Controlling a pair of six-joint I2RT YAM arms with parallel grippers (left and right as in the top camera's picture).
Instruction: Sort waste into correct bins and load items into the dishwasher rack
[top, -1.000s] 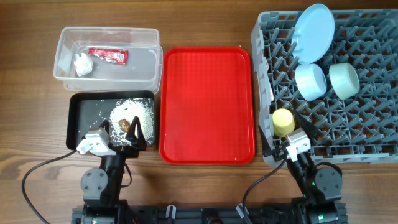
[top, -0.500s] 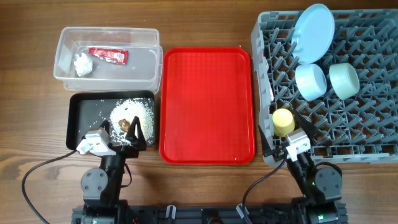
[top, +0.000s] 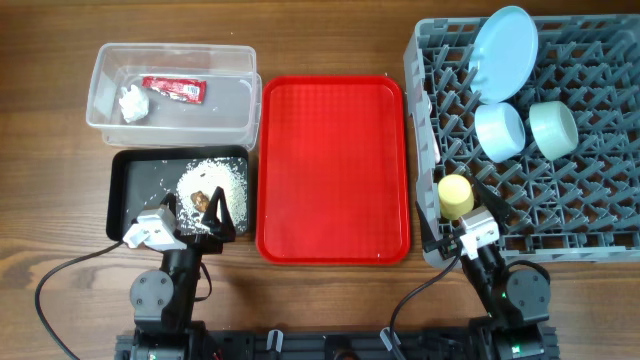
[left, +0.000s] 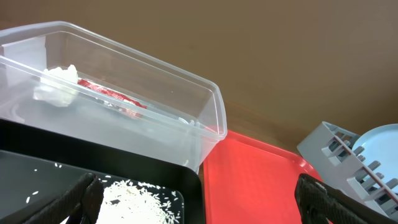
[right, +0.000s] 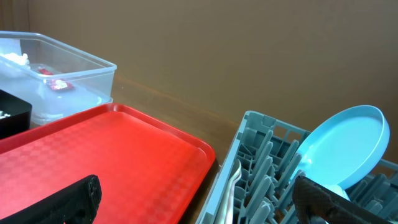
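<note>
table (top: 60, 130): brown wood, grain showing, matt | tub (top: 175, 47): clear plastic, glossy | black tray (top: 135, 185): smooth plastic, faint sheen | red tray (top: 330, 170): plastic, finely textured | rack (top: 560, 215): grey matt plastic | plate (top: 503, 40): smooth, glossy | tissue (top: 132, 101): crumpled white paper

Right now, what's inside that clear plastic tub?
Inside the clear tub lie a red wrapper and a crumpled white tissue, close together. Nothing else shows, though whatever might sit beneath those two is covered.
</note>
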